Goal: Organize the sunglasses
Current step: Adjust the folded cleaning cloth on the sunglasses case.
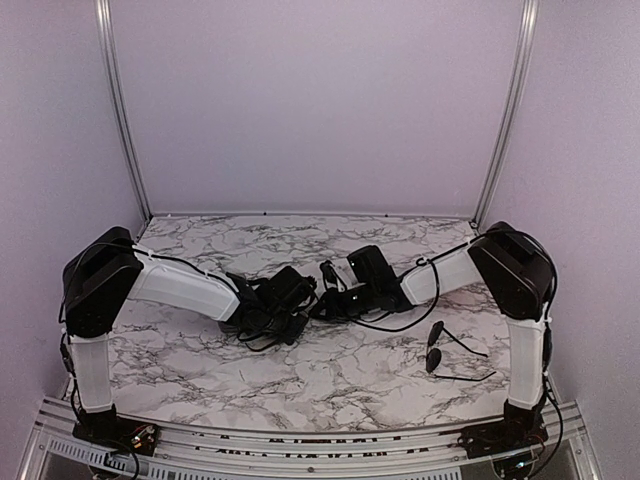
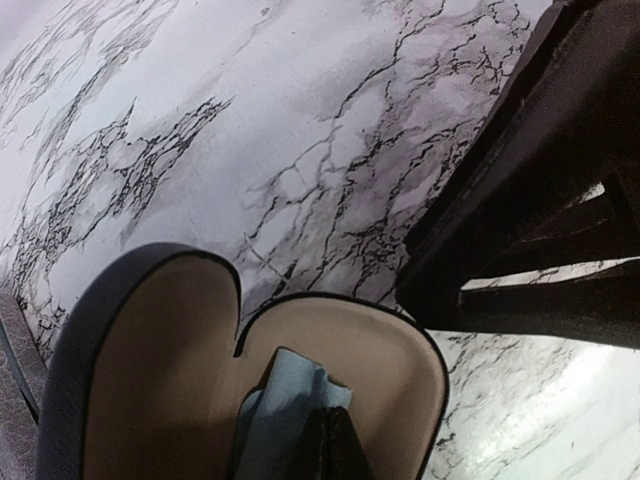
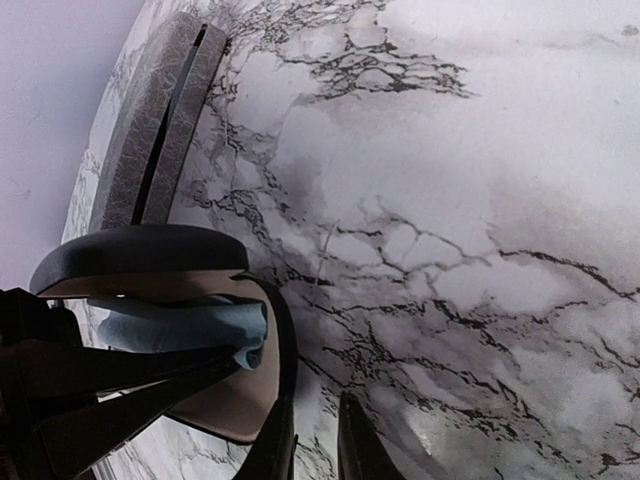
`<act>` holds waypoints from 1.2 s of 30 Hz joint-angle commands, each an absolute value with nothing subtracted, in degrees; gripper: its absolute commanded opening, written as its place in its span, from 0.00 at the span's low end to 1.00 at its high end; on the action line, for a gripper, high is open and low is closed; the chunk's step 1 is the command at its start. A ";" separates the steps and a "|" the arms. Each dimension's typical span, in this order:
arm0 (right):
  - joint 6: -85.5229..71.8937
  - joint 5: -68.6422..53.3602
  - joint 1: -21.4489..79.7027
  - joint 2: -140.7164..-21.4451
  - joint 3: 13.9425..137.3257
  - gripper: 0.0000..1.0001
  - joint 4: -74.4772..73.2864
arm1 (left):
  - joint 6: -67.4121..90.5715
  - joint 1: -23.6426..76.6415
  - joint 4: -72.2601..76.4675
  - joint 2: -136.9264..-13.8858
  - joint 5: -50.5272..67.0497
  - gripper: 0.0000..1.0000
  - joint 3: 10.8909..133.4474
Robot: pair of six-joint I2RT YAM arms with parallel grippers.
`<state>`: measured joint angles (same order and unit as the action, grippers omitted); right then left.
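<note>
Closest to the left wrist lens, the left gripper point(image 2: 328, 445) has its two fingers pressed fully together, with no gap between them. Its tips sit inside the open case point(image 2: 395, 335), the glossy black oval one with a tan lining, right against the blue cloth point(image 2: 290, 390) that lies bunched in the case's lower half. The dark fingers cover the spot where they meet the fabric, so whether a fold is actually pinched I cannot tell.

Seen from the right wrist, the right gripper point(image 3: 315, 420) stands at the rim of that same case, on the side facing away from the lid. Its fingers are parted by a narrow slit, bare marble shows through the slit, and nothing is held between them. The nearer finger is just beside the case's black edge.

Beyond the case's raised lid lies the grey case point(image 3: 160, 120), closed, with a dark seam running along its length. It rests on the marble table point(image 1: 330, 385), just beside the open case.

From above, both arms reach in from opposite sides and meet over the open case near the table's middle. One pair of sunglasses point(image 1: 434, 360) lies well apart from that case, to its right and nearer the bases, flat on the marble beside the right arm's upright link. Its thin arms are unfolded and point away from the case.
</note>
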<state>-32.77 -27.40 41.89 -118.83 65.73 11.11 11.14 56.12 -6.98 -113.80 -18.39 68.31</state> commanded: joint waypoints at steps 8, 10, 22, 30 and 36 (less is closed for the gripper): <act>-36.56 -34.80 41.44 -120.65 65.35 0.17 19.81 | 11.09 56.51 -6.77 -113.15 -16.44 0.00 67.27; -36.52 -35.11 41.64 -121.21 65.54 0.17 19.87 | 11.16 56.51 -6.77 -113.20 -16.48 0.00 67.28; -33.34 -29.85 41.92 -121.72 65.87 0.14 13.84 | 11.18 56.51 -6.94 -112.61 -16.72 0.00 67.15; -31.03 -24.94 41.74 -116.40 63.21 0.16 12.09 | 11.11 56.51 -7.03 -112.75 -16.70 0.00 66.91; -31.03 -24.94 41.79 -117.16 63.76 0.16 11.81 | 11.09 56.51 -7.01 -112.94 -16.46 0.00 67.06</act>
